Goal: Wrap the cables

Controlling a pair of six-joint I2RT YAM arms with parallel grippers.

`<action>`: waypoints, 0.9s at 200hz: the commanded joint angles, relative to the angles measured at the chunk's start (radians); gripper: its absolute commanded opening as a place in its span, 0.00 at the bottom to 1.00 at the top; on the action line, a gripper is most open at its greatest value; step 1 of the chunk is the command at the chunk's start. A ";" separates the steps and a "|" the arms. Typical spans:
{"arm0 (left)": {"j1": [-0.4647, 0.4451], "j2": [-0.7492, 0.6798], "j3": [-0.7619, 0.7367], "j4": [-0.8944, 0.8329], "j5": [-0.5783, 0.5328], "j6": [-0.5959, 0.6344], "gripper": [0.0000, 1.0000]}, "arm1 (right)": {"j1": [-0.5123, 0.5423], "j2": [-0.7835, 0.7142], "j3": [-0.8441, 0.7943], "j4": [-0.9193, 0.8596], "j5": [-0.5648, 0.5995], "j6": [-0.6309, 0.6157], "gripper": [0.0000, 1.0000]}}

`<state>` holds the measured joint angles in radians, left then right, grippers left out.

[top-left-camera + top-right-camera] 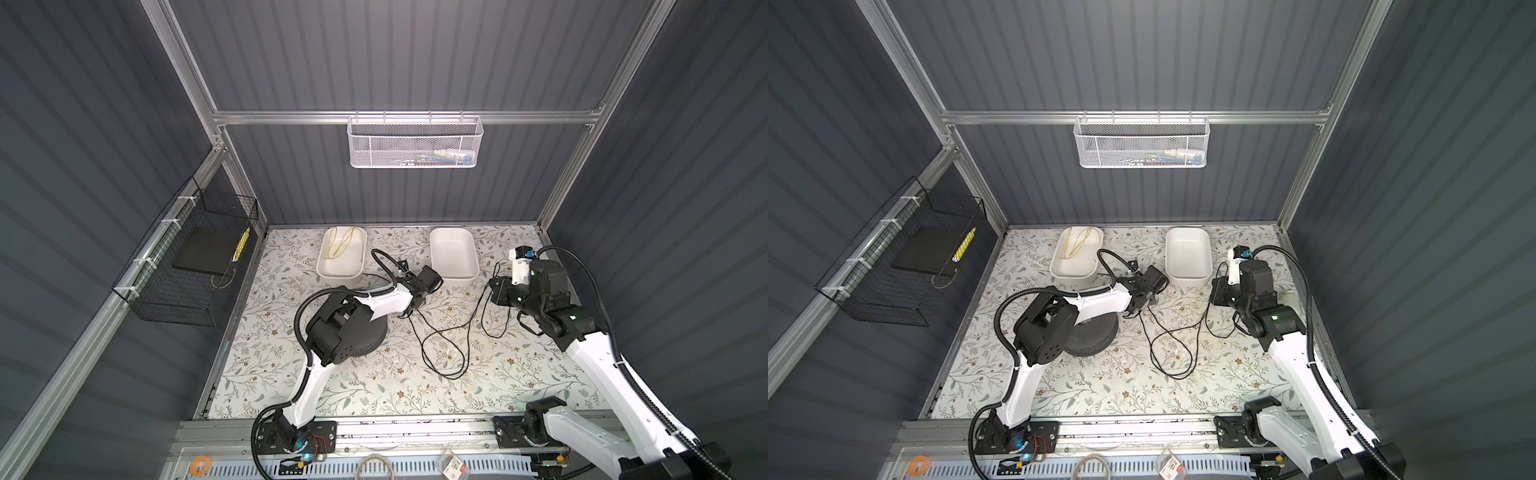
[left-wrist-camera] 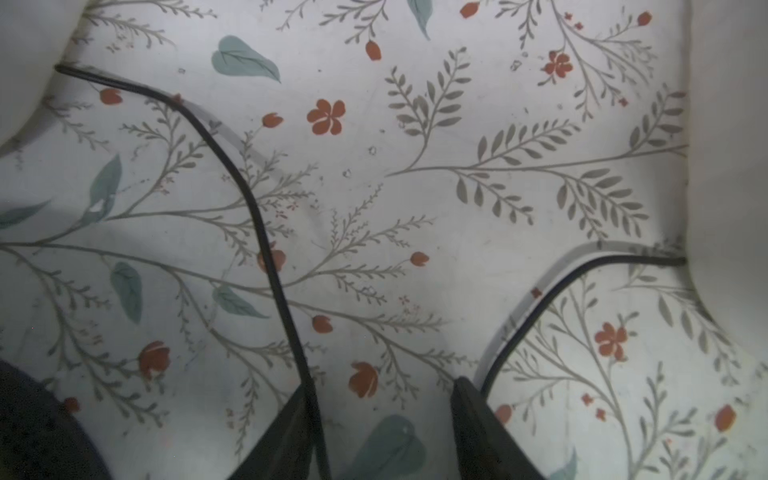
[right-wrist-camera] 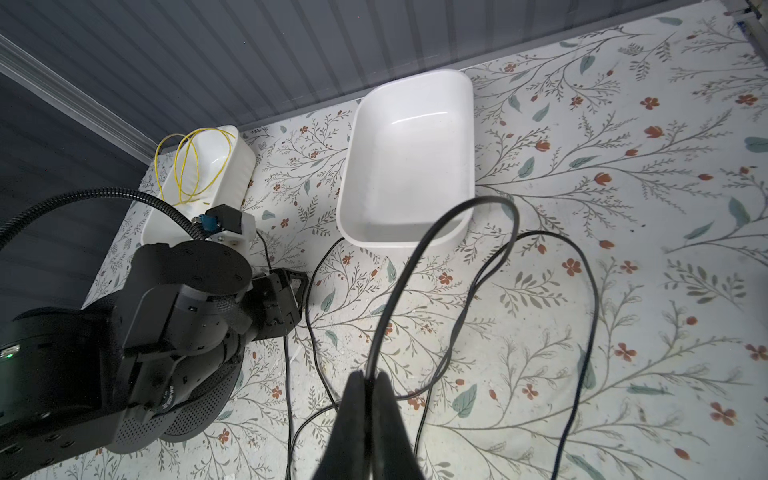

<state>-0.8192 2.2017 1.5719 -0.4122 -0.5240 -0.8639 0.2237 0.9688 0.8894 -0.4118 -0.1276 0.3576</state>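
Note:
The cables are one thin black cord (image 1: 444, 345) (image 1: 1173, 349) lying in loose loops on the floral tabletop between the two arms. My right gripper (image 3: 371, 376) (image 1: 493, 286) is shut on one strand of it and holds that strand up off the table; the cord (image 3: 415, 257) arcs away from the fingertips. My left gripper (image 2: 382, 384) (image 1: 410, 308) points down close over the table with its jaws apart. One cord strand (image 2: 266, 232) runs along the inner face of one finger, and another strand passes outside the other finger.
Two white bins stand at the back: one (image 1: 332, 266) holds a thin yellow cord, the other (image 1: 453, 253) has nothing in it. A black perforated round disc (image 1: 374, 336) lies under the left arm. A black wire basket (image 1: 183, 291) hangs on the left wall.

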 commanded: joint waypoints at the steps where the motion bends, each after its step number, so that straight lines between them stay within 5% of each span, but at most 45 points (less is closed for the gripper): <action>1: -0.002 0.015 -0.011 -0.049 0.021 -0.026 0.49 | -0.016 -0.017 -0.015 0.018 -0.032 0.009 0.04; 40: -0.003 0.007 -0.027 -0.026 0.012 0.030 0.00 | -0.028 -0.019 -0.024 0.048 -0.046 0.014 0.04; 129: 0.010 -0.312 0.261 -0.091 -0.039 0.396 0.00 | -0.072 -0.019 -0.010 0.044 -0.049 0.023 0.05; 180: 0.182 -0.538 0.354 -0.241 -0.048 0.477 0.00 | -0.097 0.003 -0.017 0.058 -0.056 0.029 0.06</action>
<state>-0.7429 1.7264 1.9060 -0.5064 -0.5373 -0.4606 0.1371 0.9596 0.8711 -0.3779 -0.1692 0.3805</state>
